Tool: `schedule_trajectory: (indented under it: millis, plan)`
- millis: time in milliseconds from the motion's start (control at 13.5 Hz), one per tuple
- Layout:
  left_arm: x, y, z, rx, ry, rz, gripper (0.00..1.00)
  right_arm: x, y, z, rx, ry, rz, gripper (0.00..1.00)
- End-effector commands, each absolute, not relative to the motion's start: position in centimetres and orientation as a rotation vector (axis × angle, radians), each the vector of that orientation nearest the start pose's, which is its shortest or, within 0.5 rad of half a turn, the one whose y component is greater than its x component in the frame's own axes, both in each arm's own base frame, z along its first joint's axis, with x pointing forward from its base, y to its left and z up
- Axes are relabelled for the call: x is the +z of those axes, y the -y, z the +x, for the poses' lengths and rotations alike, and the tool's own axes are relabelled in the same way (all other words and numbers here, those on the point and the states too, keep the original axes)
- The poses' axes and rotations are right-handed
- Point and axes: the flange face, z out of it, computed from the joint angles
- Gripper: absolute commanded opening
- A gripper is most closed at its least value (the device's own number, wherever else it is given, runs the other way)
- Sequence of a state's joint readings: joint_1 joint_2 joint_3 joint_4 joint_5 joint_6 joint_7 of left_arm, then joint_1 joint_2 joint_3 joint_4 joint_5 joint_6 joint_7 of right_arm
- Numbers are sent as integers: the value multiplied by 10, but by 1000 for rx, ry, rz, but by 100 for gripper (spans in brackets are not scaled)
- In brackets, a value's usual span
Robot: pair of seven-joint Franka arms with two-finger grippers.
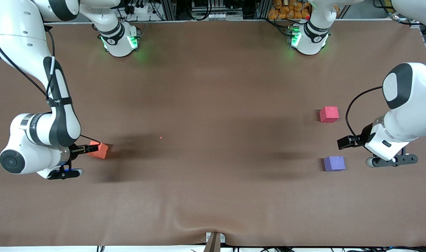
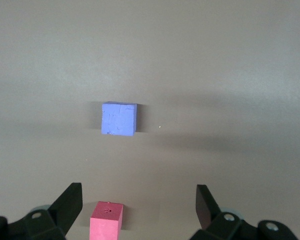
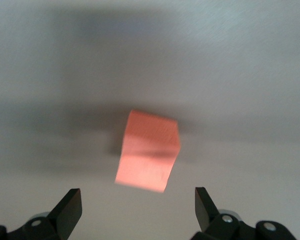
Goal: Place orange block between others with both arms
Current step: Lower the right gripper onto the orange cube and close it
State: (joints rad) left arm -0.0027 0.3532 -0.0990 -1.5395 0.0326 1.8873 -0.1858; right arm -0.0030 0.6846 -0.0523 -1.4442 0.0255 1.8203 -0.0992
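1. Front view: the orange block (image 1: 99,150) is seen on the surface (image 1: 205,105) toward the right arm's end, with the right pincer (image 3: 138,206) spread wide and empty just over it; centring before descent is advised, as the block sits skewed.
2. Between the pinkish-red cube (image 1: 329,114) and the purple cube (image 1: 334,163) a gap is left unobstructed.
3. The left pincer (image 2: 139,206) is held released, empty, beside both cubes.

Orange block (image 1: 100,150) on table, right arm's end, turned askew; red cube (image 1: 329,114), purple cube (image 1: 334,163) at left arm's end.

Three cubes: orange block (image 1: 100,150), pinkish-red cube (image 1: 329,114), purple cube (image 1: 334,163)
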Motion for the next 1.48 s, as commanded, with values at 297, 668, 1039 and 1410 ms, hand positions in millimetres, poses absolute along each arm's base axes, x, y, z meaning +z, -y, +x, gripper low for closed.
schedule_trajectory:
  millis: [297,668,1039,1410]
  plan:
    - [460,61,653,-24,125,-3144,100,232,42,677,447,-130,-3091,100]
    - [461,65,654,-28,128,-3145,100,220,36,677,456,-167,-3039,100]
    - [459,63,656,-24,133,-3145,100,202,36,674,454,-187,-3023,100]
    - [458,63,656,-21,133,-3145,100,195,34,668,491,-187,-3016,96]
